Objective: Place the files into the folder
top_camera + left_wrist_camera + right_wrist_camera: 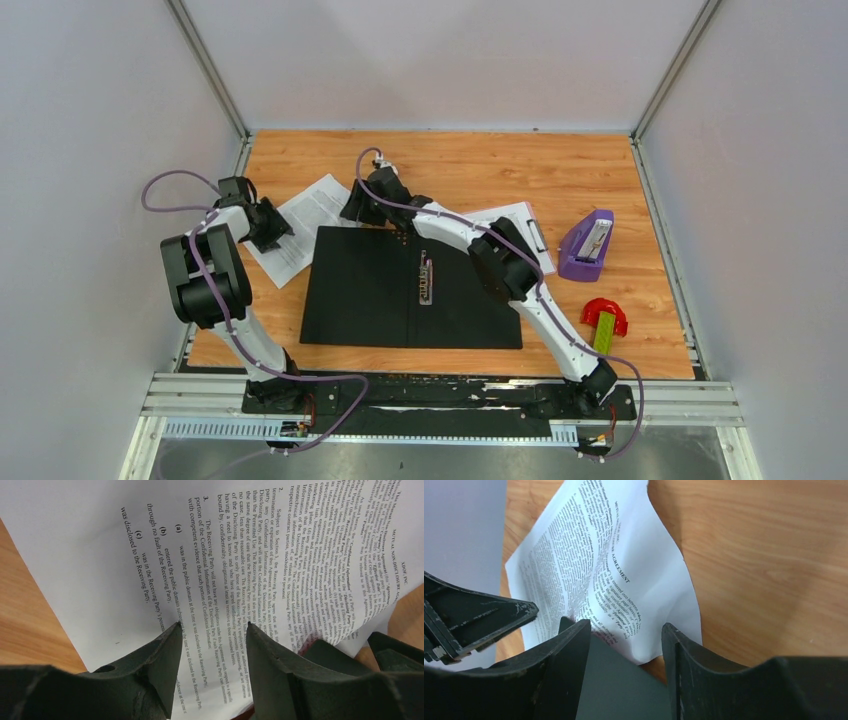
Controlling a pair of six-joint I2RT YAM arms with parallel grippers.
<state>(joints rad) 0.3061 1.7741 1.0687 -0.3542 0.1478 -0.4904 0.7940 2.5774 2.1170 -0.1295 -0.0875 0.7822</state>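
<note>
The folder (380, 300) lies open in the middle of the table, black inside up, with a metal ring clip (426, 280) at its spine. The files (312, 208), white printed sheets, lie at its far left corner, partly curled. My left gripper (272, 226) is open, its tips down over the files (150, 540) in the left wrist view, gripper (213, 627). My right gripper (362, 208) is open over the folder's far left corner (624, 685), gripper (626, 630). There the files (624, 565) overlap the folder's edge.
A pink clipboard (525, 232) holding a sheet lies right of the folder, partly under the right arm. A purple stapler (587, 246) and a red and green item (604, 322) sit at the right. Grey walls enclose the table on three sides.
</note>
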